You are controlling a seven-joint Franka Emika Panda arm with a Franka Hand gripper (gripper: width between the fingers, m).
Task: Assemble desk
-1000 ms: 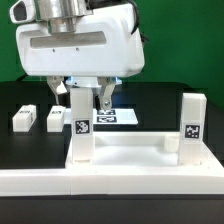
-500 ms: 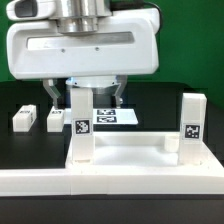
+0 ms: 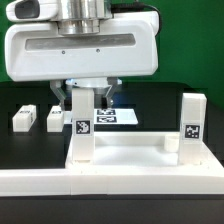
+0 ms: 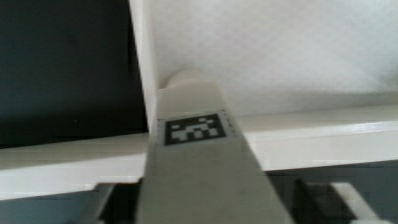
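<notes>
The white desk top [image 3: 128,152] lies flat with two square legs standing on its corners. My gripper [image 3: 84,100] is over the leg [image 3: 81,130] at the exterior view's left, with one finger on each side of its upper end, closing on it. In the wrist view this tagged leg [image 4: 205,150] is between my dark fingers [image 4: 111,200], my gripper [image 4: 210,205] is around it, and the desk top [image 4: 267,60] lies beyond. The second standing leg [image 3: 193,125] is at the exterior view's right.
Two loose tagged legs [image 3: 24,117] [image 3: 54,118] lie on the black table at the exterior view's left. The marker board [image 3: 115,117] lies behind the desk top. A long white L-shaped rail [image 3: 100,185] runs along the front.
Half a second ago the fingers stood wide apart on either side of the leg. They are now closing in on it. The hand has stayed over the leg.
</notes>
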